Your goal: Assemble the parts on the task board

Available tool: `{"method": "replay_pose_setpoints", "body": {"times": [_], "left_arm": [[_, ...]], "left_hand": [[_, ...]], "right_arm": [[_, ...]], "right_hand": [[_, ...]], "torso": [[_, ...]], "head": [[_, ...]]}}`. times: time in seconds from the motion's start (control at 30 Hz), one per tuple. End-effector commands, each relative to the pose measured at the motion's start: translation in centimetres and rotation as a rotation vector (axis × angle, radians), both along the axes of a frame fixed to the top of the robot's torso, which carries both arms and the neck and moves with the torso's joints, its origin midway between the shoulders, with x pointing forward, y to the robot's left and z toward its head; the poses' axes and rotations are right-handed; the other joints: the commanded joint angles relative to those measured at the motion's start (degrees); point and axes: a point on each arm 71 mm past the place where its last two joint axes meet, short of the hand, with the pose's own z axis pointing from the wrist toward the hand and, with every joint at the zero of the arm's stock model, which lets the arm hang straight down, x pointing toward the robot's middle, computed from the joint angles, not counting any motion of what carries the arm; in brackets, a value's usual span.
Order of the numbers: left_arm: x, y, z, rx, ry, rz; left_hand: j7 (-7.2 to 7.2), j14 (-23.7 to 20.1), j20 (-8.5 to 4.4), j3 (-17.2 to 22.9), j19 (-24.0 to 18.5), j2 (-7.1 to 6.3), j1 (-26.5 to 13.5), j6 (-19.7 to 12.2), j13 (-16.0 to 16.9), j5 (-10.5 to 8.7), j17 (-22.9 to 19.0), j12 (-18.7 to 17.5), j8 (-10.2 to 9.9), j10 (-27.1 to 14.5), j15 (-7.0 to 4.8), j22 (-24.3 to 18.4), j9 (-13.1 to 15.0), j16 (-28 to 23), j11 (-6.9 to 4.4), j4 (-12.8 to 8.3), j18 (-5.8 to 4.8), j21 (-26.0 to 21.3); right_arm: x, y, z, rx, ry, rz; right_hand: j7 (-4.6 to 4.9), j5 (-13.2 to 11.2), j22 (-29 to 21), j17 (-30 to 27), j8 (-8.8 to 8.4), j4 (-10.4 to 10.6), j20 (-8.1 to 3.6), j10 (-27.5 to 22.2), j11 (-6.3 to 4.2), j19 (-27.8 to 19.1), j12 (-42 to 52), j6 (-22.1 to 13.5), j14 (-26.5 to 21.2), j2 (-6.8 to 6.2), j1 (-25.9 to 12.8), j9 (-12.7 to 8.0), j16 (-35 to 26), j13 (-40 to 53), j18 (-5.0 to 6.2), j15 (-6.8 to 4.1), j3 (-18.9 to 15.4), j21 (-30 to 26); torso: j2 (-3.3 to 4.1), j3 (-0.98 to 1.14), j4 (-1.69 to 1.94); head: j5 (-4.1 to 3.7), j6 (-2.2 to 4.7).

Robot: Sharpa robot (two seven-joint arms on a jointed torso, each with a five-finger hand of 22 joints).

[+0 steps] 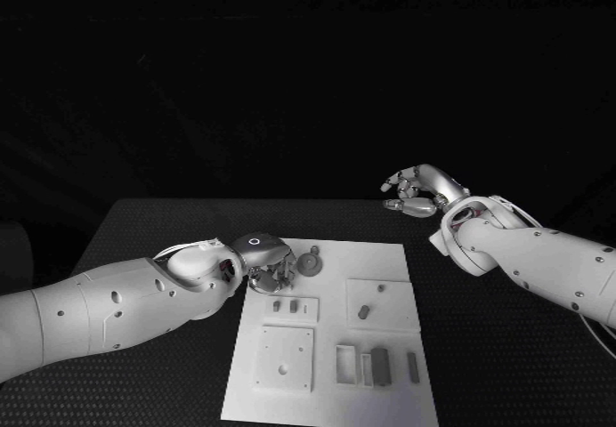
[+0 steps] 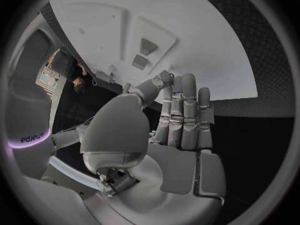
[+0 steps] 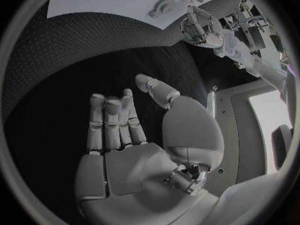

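1. the left hand (image 1: 267,262) is seen at the far-left corner of the task board (image 1: 385,258), fingers held straight and close together in its wrist view, with nothing gripped; it appears to be poised over the board's edge for a reach.
2. a round part (image 1: 310,265) lies on the board just beside that hand; whether it is touched cannot be told.
3. small parts (image 1: 294,307) sit in a raised plate further along the board, near the left hand, and long parts (image 1: 380,366) stand in slots at the board's near end, apparently staged for assembly.
4. the right hand (image 1: 421,191) is held off the board, beyond its far-right corner, fingers loosely apart and empty; it is judged to be kept clear, well apart from every part.
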Motion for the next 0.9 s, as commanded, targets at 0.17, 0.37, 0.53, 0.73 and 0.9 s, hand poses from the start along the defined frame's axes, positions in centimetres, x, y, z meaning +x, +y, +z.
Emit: {"method": "replay_pose_setpoints", "body": {"times": [0.17, 0.37, 0.53, 0.73, 0.9], "left_arm": [[-0.06, -0.16, -0.19, 0.010, 0.005, -0.007], [-0.18, -0.32, -0.23, 0.009, 0.009, -0.011], [-0.22, -0.44, -0.39, 0.011, 0.015, -0.014], [-0.30, -0.38, -0.82, 0.006, 0.030, -0.006], [-0.26, -0.32, -0.87, 0.007, 0.031, -0.003]], "left_hand": [[-0.11, 0.22, -4.14, 0.36, 0.38, -0.04, 0.56, 0.43, 0.03, 0.24, 0.07, -0.03, 0.12, 0.48, -0.01, 0.07, 0.04, -0.21, 0.09, 0.02, -0.45, 0.15], [-0.10, 0.27, -4.13, 0.36, 0.41, -0.04, 0.50, 0.43, 0.02, 0.24, 0.13, -0.05, 0.10, 0.51, -0.02, 0.07, 0.03, -0.25, 0.09, 0.08, -0.45, 0.15], [-0.09, 0.29, -4.13, 0.36, 0.42, -0.05, 0.47, 0.44, 0.02, 0.25, 0.17, -0.07, 0.09, 0.54, -0.02, 0.08, 0.02, -0.28, 0.09, 0.10, -0.45, 0.15], [-0.09, 0.31, -4.14, 0.40, 0.43, -0.03, 0.48, 0.43, 0.01, 0.25, 0.22, -0.09, 0.07, 0.55, -0.03, 0.08, 0.01, -0.33, 0.08, 0.09, -0.44, 0.14], [-0.09, 0.32, -4.14, 0.41, 0.44, -0.03, 0.48, 0.43, 0.00, 0.25, 0.26, -0.11, 0.06, 0.56, -0.03, 0.09, 0.01, -0.36, 0.08, 0.09, -0.45, 0.14]], "right_arm": [[-0.08, 0.32, -0.03, -0.002, 0.002, 0.020], [-0.09, 0.44, -0.03, -0.002, 0.003, 0.022], [-0.09, 0.58, -0.04, -0.001, 0.003, 0.025], [-0.09, 0.73, -0.05, -0.001, 0.004, 0.028], [-0.11, 0.78, -0.05, -0.001, 0.004, 0.030]], "right_hand": [[0.40, -0.28, 0.01, -0.07, 0.10, -0.05, -0.07, -0.38, 0.12, -0.35, -0.33, -0.09, -0.34, 0.55, 0.07, -0.08, -0.17, -0.08, 0.91, 0.05, 0.16, -0.31], [0.40, -0.28, 0.02, -0.07, 0.11, -0.05, -0.05, -0.39, 0.12, -0.37, -0.33, -0.09, -0.35, 0.57, 0.05, -0.08, -0.16, -0.08, 0.91, 0.05, 0.14, -0.31], [0.40, -0.28, 0.02, -0.07, 0.12, -0.05, -0.04, -0.39, 0.12, -0.38, -0.33, -0.08, -0.36, 0.59, 0.05, -0.08, -0.16, -0.09, 0.92, 0.05, 0.13, -0.30], [0.40, -0.29, 0.03, -0.07, 0.12, -0.05, -0.03, -0.40, 0.12, -0.39, -0.32, -0.08, -0.36, 0.61, 0.04, -0.09, -0.15, -0.09, 0.92, 0.04, 0.13, -0.29], [0.39, -0.31, 0.03, -0.08, 0.13, -0.06, -0.02, -0.40, 0.11, -0.40, -0.32, -0.07, -0.37, 0.63, 0.04, -0.09, -0.15, -0.09, 0.92, 0.04, 0.12, -0.29]], "torso": [[-0.03, -0.04, 0.04], [-0.02, -0.05, 0.07], [-0.01, -0.05, 0.06], [0.02, -0.04, 0.01], [-0.02, -0.01, 0.04]], "head": [[-0.11, 0.02], [-0.16, -0.05], [-0.17, -0.07], [-0.17, -0.03], [-0.19, -0.07]]}}
